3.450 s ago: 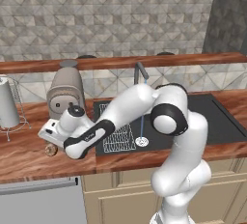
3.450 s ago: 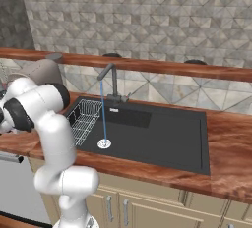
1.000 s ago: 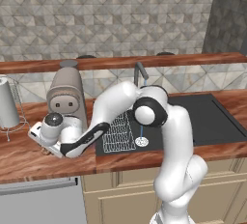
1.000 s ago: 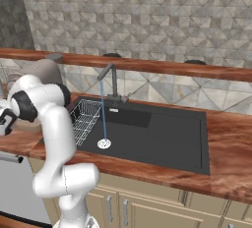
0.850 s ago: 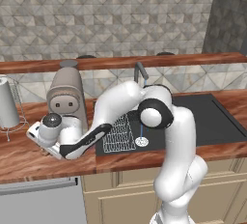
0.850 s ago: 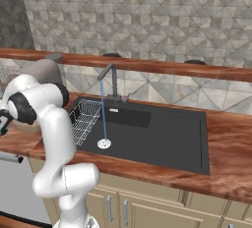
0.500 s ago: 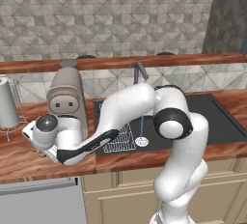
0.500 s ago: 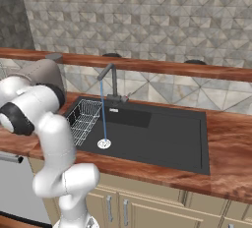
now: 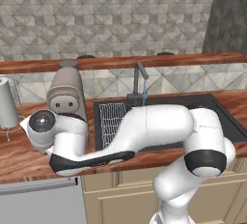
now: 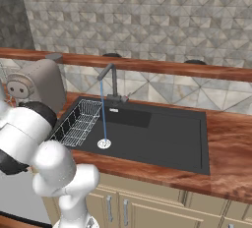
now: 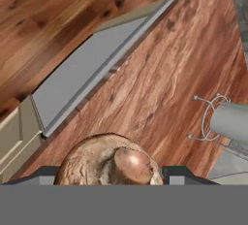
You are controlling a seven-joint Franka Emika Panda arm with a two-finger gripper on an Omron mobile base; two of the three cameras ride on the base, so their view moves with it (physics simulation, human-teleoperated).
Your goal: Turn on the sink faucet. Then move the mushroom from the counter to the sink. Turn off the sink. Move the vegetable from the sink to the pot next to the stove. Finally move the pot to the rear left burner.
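From my hand view the mushroom (image 11: 109, 163) sits right at the bottom edge between my fingers — its lower part is cut off by the frame, so I can't make out whether it rests on the counter (image 11: 160, 88) or is lifted clear of it. My fingertips (image 11: 46, 173) show only as dark corners on either side of the cap, standing wide apart with the mushroom between them; whether the pads actually press its sides I cannot tell. In the left base view my own forearm and wrist hide the gripper entirely, low over the counter's left end, just in front of the grey toaster-like appliance (image 9: 67, 95). The paper towel holder (image 11: 225, 122) is cut off at the right edge of the hand view.

The faucet (image 10: 109, 82) is running — a thin blue stream drops to the drain of the black sink (image 10: 167, 138). A wire rack (image 10: 78, 121) lies in the sink's left part.
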